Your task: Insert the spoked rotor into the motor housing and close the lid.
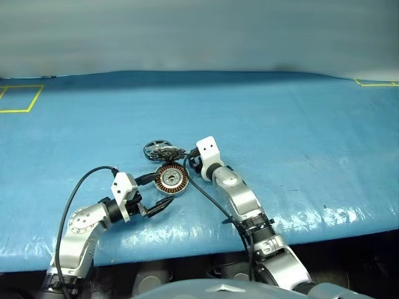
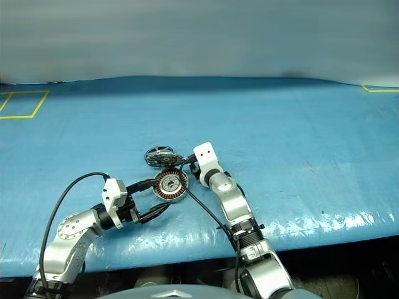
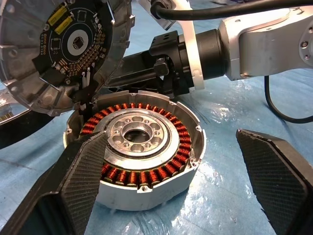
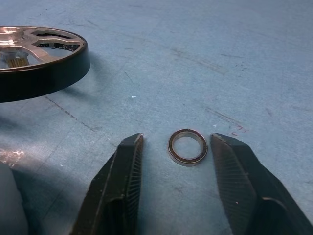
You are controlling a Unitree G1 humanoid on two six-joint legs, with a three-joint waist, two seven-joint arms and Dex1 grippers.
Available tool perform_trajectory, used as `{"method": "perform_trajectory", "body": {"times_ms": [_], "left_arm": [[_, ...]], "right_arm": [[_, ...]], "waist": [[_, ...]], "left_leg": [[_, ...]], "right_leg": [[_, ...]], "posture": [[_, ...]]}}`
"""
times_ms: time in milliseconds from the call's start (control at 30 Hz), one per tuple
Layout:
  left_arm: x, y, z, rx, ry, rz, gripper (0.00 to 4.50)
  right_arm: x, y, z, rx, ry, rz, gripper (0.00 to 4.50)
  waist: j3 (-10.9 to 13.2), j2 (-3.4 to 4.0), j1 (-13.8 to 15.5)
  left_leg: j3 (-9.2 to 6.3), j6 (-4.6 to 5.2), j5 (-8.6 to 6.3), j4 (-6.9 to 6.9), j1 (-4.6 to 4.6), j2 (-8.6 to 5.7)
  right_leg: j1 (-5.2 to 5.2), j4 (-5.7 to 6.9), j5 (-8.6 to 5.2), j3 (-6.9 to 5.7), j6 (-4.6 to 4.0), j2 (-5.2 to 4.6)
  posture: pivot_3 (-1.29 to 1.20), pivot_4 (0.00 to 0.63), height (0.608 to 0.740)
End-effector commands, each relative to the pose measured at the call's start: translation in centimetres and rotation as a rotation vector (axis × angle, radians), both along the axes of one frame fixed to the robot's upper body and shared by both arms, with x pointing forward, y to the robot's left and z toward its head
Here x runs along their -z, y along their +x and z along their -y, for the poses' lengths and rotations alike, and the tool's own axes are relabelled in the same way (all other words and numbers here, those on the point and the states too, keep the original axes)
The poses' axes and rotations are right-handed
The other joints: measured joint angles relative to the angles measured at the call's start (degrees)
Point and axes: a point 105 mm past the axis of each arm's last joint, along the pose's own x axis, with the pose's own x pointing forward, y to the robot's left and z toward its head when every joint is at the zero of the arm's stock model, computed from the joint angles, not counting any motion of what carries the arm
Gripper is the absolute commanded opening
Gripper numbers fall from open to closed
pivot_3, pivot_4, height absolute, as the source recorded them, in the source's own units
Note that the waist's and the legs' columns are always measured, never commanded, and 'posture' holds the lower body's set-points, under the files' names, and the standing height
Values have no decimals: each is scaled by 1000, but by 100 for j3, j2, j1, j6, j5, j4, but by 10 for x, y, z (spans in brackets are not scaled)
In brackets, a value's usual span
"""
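The motor housing (image 1: 171,179) lies on the blue table with its copper windings (image 3: 181,147) showing. Its lid (image 3: 63,44) stands swung up at the far side, circuit-board face toward me. Just beyond it the spoked rotor (image 1: 157,149) lies flat, black rim and silver spokes (image 4: 34,41) visible. My left gripper (image 3: 170,136) is open at the housing's near side, one finger (image 3: 83,171) at its wall and the other (image 3: 279,166) well clear. My right gripper (image 4: 177,139) reaches in beside the rotor. It is half open and closing, with a small thin ring (image 4: 188,147) lying untouched between its fingers.
Black cables (image 1: 84,184) loop from both wrists over the table. Yellow tape marks sit at the far left (image 1: 19,98) and far right (image 1: 377,82). The table's front edge (image 1: 187,246) runs just behind my arms.
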Motion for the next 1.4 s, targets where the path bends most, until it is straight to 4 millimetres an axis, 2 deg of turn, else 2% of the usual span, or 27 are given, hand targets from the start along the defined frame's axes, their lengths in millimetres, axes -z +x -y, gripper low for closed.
{"method": "perform_trajectory", "body": {"times_ms": [33, 100, 300, 433, 567, 700, 800, 900, 967, 1100, 1200, 1267, 1400], "left_arm": [[-10, 0, 4, 9, -12, 35, 4500], [-10, 0, 4, 5, -12, 33, 4500], [-8, 1, -2, -27, -7, 16, 4500], [-10, 2, -3, -37, -9, 29, 4500], [-11, 1, -2, -37, -13, 33, 4500], [-14, 1, 0, -40, -25, 41, 4500], [-16, 0, 1, -35, -51, 37, 4500], [-15, -2, 2, -33, -43, 36, 4500], [-15, -3, 3, -35, -42, 36, 4500], [-15, -4, 4, -41, -34, 46, 4500], [-15, -4, 4, -53, -30, 50, 4500], [-15, -4, 3, -66, -30, 52, 4500], [-15, -5, -1, -86, -32, 53, 4500]], "right_arm": [[10, 1, 9, 42, -26, -45, 1194], [7, 1, 10, 50, -19, -46, 665], [-13, -2, 10, 16, -6, 25, 659], [-28, -8, 24, 20, -33, 101, 659], [-40, -20, 48, 36, -54, 150, 659], [-54, -45, 51, -97, 32, 154, 659], [-63, -73, 41, -305, 110, 138, 659], [-64, -103, 25, -552, 164, 67, 659], [-62, -112, 17, -653, 152, 36, 659], [-58, -109, -1, -743, 117, 22, 659], [-56, -97, -17, -757, 94, 36, 659], [-54, -87, -24, -744, 73, 47, 659], [-47, -80, -34, -761, 38, 37, 659]], "waist": [[0, 0, 2], [-1, -1, 2], [-1, -1, 9], [1, 1, 8], [0, 1, 21], [1, 1, 35], [1, 0, 41], [3, -3, 48], [3, -5, 51], [4, -5, 58], [4, -6, 71], [4, -7, 85], [4, -7, 118]], "left_leg": [[0, 0, 0, 0, 0, 0], [0, 0, 0, 1, 0, -1], [-2, 0, 0, 0, -2, -2], [-2, 3, -2, -2, -8, -3], [-2, 2, -2, -3, -10, -3], [-1, 2, -2, -4, -9, -2], [-2, 3, -3, -5, -7, 0], [-2, 4, -3, -4, -6, 0], [-3, 4, -3, -2, -3, 0], [-5, 4, -3, -1, -4, 1], [-6, 3, -3, 1, -5, 0], [-5, 4, -3, 0, -7, 0], [-4, 7, -5, 0, -21, -5]], "right_leg": [[1, 0, 1, 0, -1, 0], [1, -1, 3, 0, -3, -2], [0, -1, 3, -1, -4, -2], [-4, -3, 1, 0, -2, -3], [-7, -4, -5, -1, 5, -3], [-8, -5, -10, -1, 10, -3], [-7, -6, -11, -1, 9, -2], [-5, -8, -11, -2, 10, -3], [-5, -9, -11, -3, 10, -4], [-8, -7, -12, -6, 9, -3], [-12, -8, -11, -8, 8, -4], [-28, -9, -10, -9, 6, -4], [-16, -9, 5, -6, -19, -5]], "posture": [[0, 150, 740], [0, 150, 740], [0, 150, 740], [0, 150, 740], [0, 150, 740], [0, 150, 740], [0, 150, 740], [0, 150, 740], [0, 150, 740], [0, 150, 740], [0, 150, 740], [0, 150, 740], [0, 150, 740]]}}
